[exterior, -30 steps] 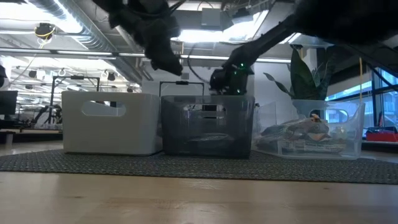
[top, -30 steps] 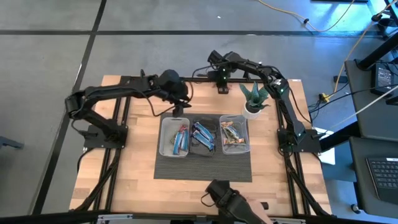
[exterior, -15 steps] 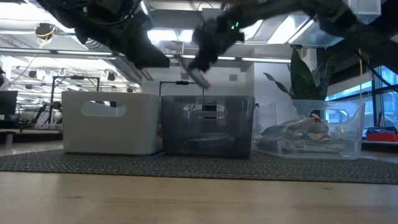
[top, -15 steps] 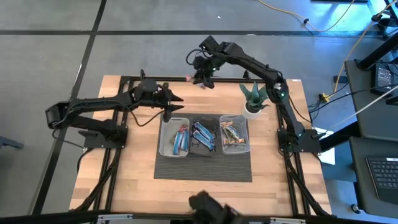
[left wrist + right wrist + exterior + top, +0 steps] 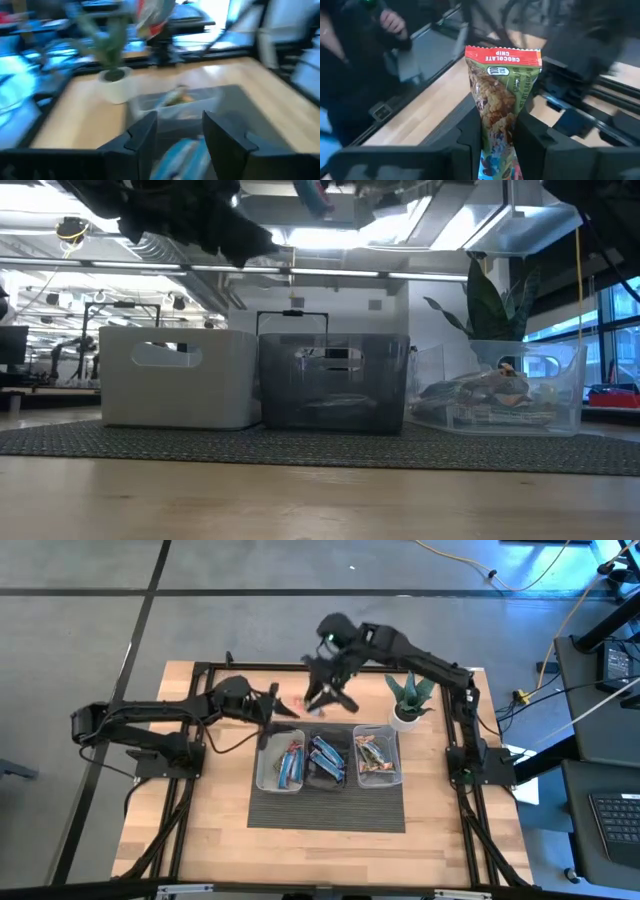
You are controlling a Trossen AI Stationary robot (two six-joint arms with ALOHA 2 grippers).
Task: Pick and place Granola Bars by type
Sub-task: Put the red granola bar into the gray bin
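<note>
My right hand is clenched on a green-and-tan wrapped granola bar with a red top edge. It holds the bar upright by its lower half. In the high view that hand hangs above the table's far edge, upper centre of the frame, behind the row of three rectangular plastic bins.

My left hand is partly released and carries nothing. It sits left of centre in the high view, beside the left bin.

Finding: the right bin already holds tan-wrapped bars, and the left and middle bins hold shiny blue bars. I judge the right bin to be the proper destination.

Recommended practice:
- Carry the bar over the right bin, clear of the spiky green potted plant.
- Lower inside the rim before letting go.
- Keep the left hand clear of the path.
</note>
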